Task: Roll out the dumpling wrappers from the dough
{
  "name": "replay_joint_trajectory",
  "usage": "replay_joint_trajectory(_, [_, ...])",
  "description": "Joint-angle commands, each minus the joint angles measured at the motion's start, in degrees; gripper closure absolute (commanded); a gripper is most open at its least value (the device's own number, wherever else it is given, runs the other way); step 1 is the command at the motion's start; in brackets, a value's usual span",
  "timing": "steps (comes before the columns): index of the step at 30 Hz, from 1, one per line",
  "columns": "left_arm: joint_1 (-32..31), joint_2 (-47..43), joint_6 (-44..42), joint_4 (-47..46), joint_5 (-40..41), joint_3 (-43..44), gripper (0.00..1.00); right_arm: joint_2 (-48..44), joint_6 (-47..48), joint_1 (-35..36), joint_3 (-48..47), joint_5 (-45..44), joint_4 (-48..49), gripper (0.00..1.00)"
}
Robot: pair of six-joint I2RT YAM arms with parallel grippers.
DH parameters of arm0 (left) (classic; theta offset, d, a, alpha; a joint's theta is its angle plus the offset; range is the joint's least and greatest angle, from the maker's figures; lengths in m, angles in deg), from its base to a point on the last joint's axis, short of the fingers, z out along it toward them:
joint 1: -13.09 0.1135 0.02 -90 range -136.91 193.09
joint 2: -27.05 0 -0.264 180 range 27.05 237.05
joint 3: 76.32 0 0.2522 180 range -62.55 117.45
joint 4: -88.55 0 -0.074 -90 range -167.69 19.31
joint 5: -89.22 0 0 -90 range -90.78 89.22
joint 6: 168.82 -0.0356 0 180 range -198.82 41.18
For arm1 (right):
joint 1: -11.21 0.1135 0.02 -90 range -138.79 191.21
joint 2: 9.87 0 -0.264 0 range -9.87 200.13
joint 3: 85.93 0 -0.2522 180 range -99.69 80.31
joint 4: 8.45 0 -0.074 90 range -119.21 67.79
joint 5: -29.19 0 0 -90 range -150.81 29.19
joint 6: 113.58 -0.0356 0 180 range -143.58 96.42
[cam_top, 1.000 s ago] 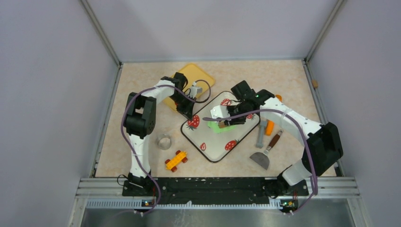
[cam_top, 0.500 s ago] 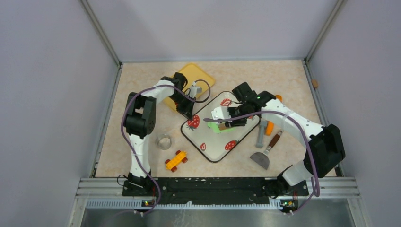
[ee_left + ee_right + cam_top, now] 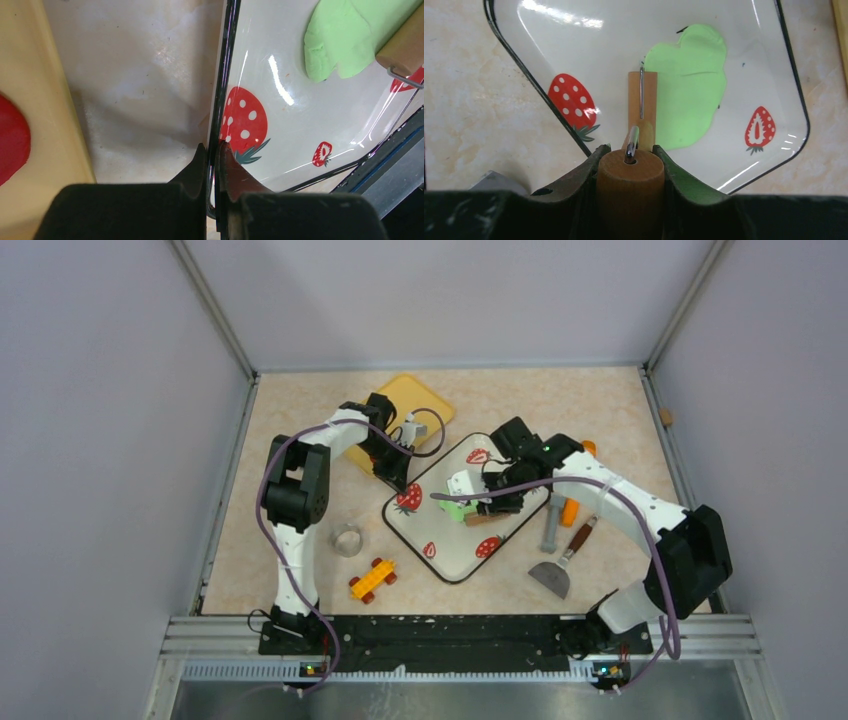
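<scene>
The dough [image 3: 689, 85] is a flattened bright green lump lying on the white strawberry tray [image 3: 574, 50]. My right gripper [image 3: 630, 150] is shut on the wooden handle [image 3: 630, 175] of a small roller. The roller's head [image 3: 642, 107] is at the dough's near right edge. In the top view the right gripper [image 3: 490, 502] hangs over the tray [image 3: 450, 550] and covers most of the dough [image 3: 458, 508]. My left gripper [image 3: 214, 147] is shut on the tray's black rim [image 3: 222, 90], at its left corner. Dumpling wrappers are out of view.
A yellow tray [image 3: 405, 405] holding a red disc [image 3: 10, 135] sits behind the left gripper. A toy car [image 3: 371, 578] and a small round cup or ring lie near left. A spatula [image 3: 560, 565], a grey tool [image 3: 551, 525] and an orange piece [image 3: 570, 508] lie right of the tray.
My right gripper has carried the roller a little toward the near side across the dough. The left gripper and the tray have stayed put.
</scene>
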Motion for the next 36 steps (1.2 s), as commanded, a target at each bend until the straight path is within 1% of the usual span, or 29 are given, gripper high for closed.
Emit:
replay_joint_trajectory(1, [-0.45, 2.62, 2.03, -3.45, 0.62, 0.55, 1.00, 1.17, -4.75, 1.72, 2.80, 5.87, -15.75, 1.00])
replay_joint_trajectory(8, [-0.49, 2.86, 2.25, -3.36, 0.43, 0.92, 1.00, 0.73, -5.58, 1.64, 2.03, 5.66, -15.81, 1.00])
replay_joint_trajectory(11, [-0.44, 2.49, 2.33, -3.23, 0.37, 0.84, 1.00, -0.24, -8.89, 0.19, -1.80, 5.20, -13.97, 1.00])
replay_joint_trajectory(13, [-0.44, 2.01, 2.66, -3.40, 0.27, 0.59, 1.00, -0.82, -14.89, -2.78, -5.86, 6.73, -10.62, 1.00])
replay_joint_trajectory(17, [-0.45, 2.08, 2.91, -3.38, -0.07, 0.21, 1.00, -0.91, -32.38, -10.00, -11.64, 12.72, -2.58, 1.00])
replay_joint_trajectory(21, [-0.44, 2.45, 2.82, -3.03, 0.13, 0.61, 1.00, -0.41, -48.17, -14.51, -10.62, 15.63, 5.84, 1.00])
replay_joint_trajectory(22, [-0.45, 2.50, 2.81, -2.90, 0.18, 0.84, 1.00, 0.42, -52.82, -15.64, -10.50, 16.15, 6.82, 1.00])
replay_joint_trajectory(24, [-0.44, 2.35, 2.81, -2.90, -0.04, 0.85, 1.00, 2.65, -58.12, -17.61, -10.40, 17.83, 8.66, 1.00])
replay_joint_trajectory(27, [-0.44, 2.09, 2.90, -2.86, -0.10, 0.53, 1.00, 6.22, -69.10, -20.64, -9.79, 21.36, 12.84, 1.00])
replay_joint_trajectory(29, [-0.44, 1.91, 2.90, -2.84, 0.00, 0.24, 1.00, 7.80, -73.24, -21.74, -10.03, 22.04, 15.68, 1.00])
replay_joint_trajectory(33, [-0.46, 1.41, 2.77, -2.76, 0.14, -0.30, 1.00, 10.49, -78.63, -23.33, -11.89, 21.34, 18.64, 1.00])
replay_joint_trajectory(36, [-0.43, 1.36, 2.90, -2.82, 0.29, -0.56, 1.00, 12.45, -82.53, -23.61, -11.65, 23.09, 20.87, 1.00])
